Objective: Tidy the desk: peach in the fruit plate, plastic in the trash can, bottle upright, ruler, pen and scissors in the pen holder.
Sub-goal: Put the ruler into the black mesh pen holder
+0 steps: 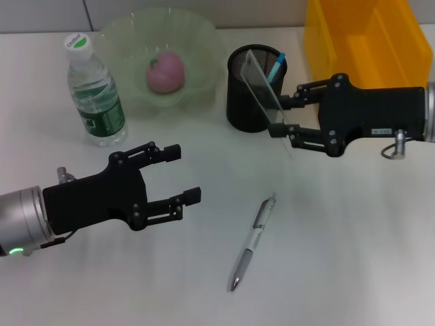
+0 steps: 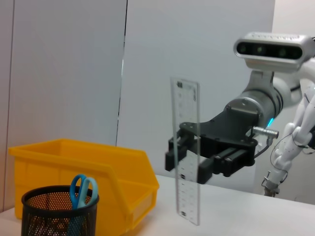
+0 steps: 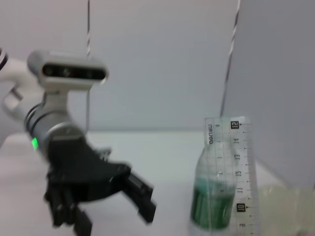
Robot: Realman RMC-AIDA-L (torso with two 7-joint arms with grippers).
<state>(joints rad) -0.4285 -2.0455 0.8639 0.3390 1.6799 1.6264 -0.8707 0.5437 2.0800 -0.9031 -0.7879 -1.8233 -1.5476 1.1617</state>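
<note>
- Two arms show in the head view. The right gripper (image 1: pixel 281 111) is at the right centre of the frame, just beside the pen holder (image 1: pixel 255 88), and its jaws are clenched on the transparent ruler (image 1: pixel 264 87).
- The ruler is tilted: its long axis goes from its upper end over the pen holder's mouth down to the right, toward the jaws. In the left wrist view the ruler (image 2: pixel 186 150) looks nearly upright, with the right gripper (image 2: pixel 189 160) holding it at about the middle.
- Whether the lower end of the ruler touches the counter (image 1: pixel 340 238), I cannot tell.
- The left gripper (image 1: pixel 183 174) is at the lower left of the frame, above the counter, and its jaws are released, holding nothing.
- The pen (image 1: pixel 252 242) lies flat on the counter at the lower centre. Its long axis runs diagonally, with the tip pointing to the lower left and the other end to the upper right.
- The scissors (image 2: pixel 82 189) stand in the pen holder with the blue handles up.
- The bottle (image 1: pixel 96 91) stands upright at the upper left, cap on top.
- The peach (image 1: pixel 166 72) lies in the green fruit plate (image 1: pixel 204 41), between the bottle and the pen holder.
- A yellow bin (image 1: pixel 367 34) is at the upper right corner.
</note>
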